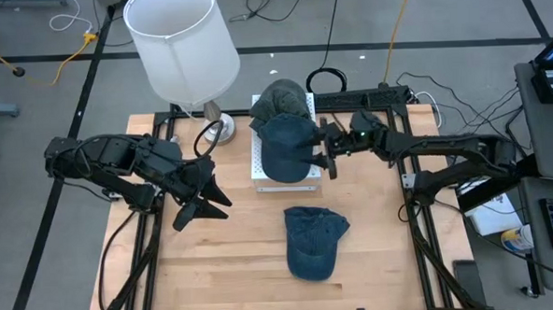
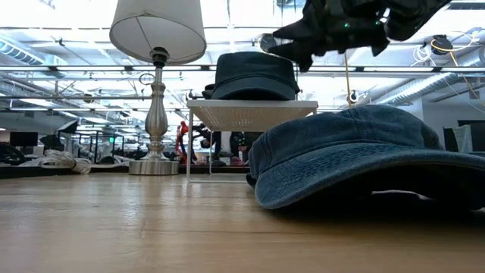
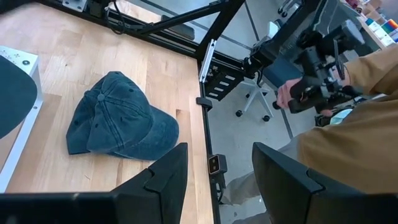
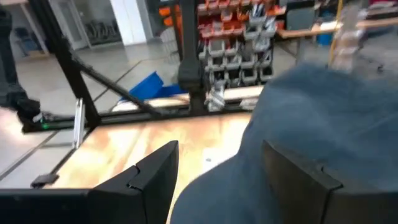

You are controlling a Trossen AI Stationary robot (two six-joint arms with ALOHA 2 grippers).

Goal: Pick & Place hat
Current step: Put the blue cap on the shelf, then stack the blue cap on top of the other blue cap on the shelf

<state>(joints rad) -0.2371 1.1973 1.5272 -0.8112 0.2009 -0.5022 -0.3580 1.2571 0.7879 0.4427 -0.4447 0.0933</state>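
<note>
A dark blue cap (image 1: 284, 147) (image 2: 253, 76) sits on a white stand (image 1: 260, 165) (image 2: 250, 114) at the table's far middle, with a grey-green cap (image 1: 282, 101) behind it on the same stand. A faded blue denim cap (image 1: 313, 239) (image 2: 356, 155) (image 3: 118, 118) lies crown up on the table, nearer the front. My right gripper (image 1: 326, 151) (image 2: 303, 42) (image 4: 217, 180) is open at the dark cap's right side, slightly above it; I see no touch. My left gripper (image 1: 209, 207) (image 3: 217, 180) hovers open left of the stand.
A lamp with a white shade (image 1: 180, 42) (image 2: 157, 91) stands at the far left of the stand. Black frame rails (image 1: 420, 223) line the table's sides. A person's hand (image 3: 292, 93) and tan sleeve (image 3: 348, 143) show beyond the table's front edge.
</note>
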